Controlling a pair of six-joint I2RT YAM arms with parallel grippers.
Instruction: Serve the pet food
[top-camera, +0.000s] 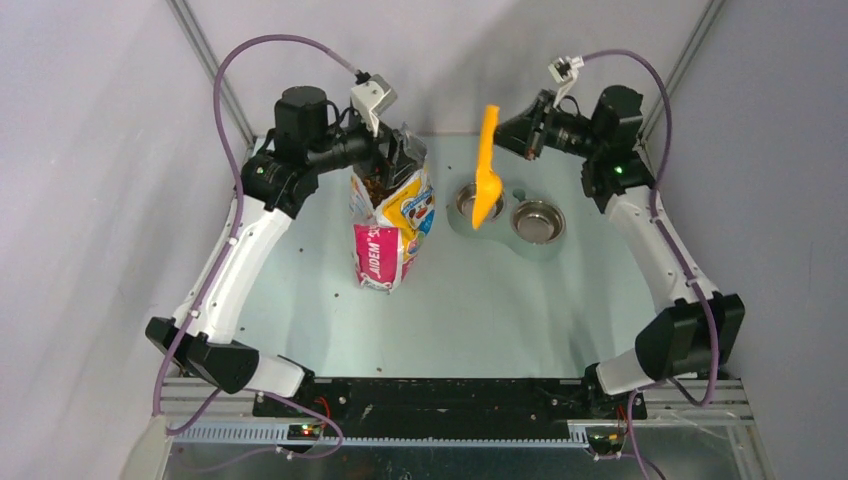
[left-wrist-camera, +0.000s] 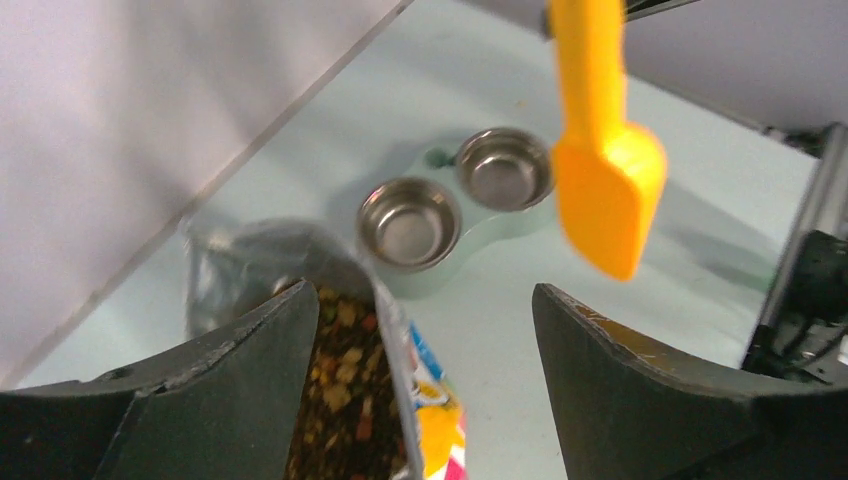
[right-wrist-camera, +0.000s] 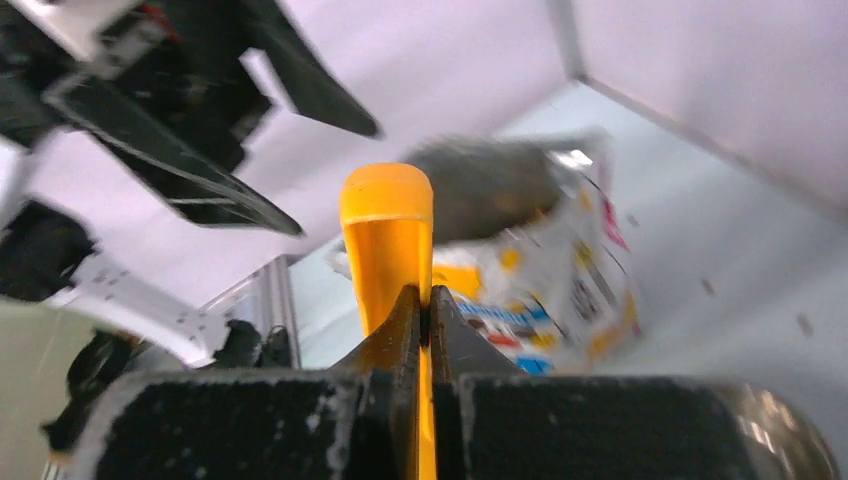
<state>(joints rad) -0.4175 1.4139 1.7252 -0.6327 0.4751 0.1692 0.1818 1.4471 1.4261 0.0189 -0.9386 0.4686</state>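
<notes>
Near bowls (top-camera: 507, 226), right fingers (right-wrist-camera: 392, 345) clamp scoop (right-wrist-camera: 386, 230) — left fingers (left-wrist-camera: 250, 350) wide.

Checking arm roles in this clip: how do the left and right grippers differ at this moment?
The left gripper stands wide open, while the right gripper is shut on the yellow scoop by its handle. The left gripper holds nothing, its jaws straddling the rim of the open bag above the kibble; the right gripper holds the scoop in the air near the twin steel bowls. Both are raised off the table at its far side.
</notes>
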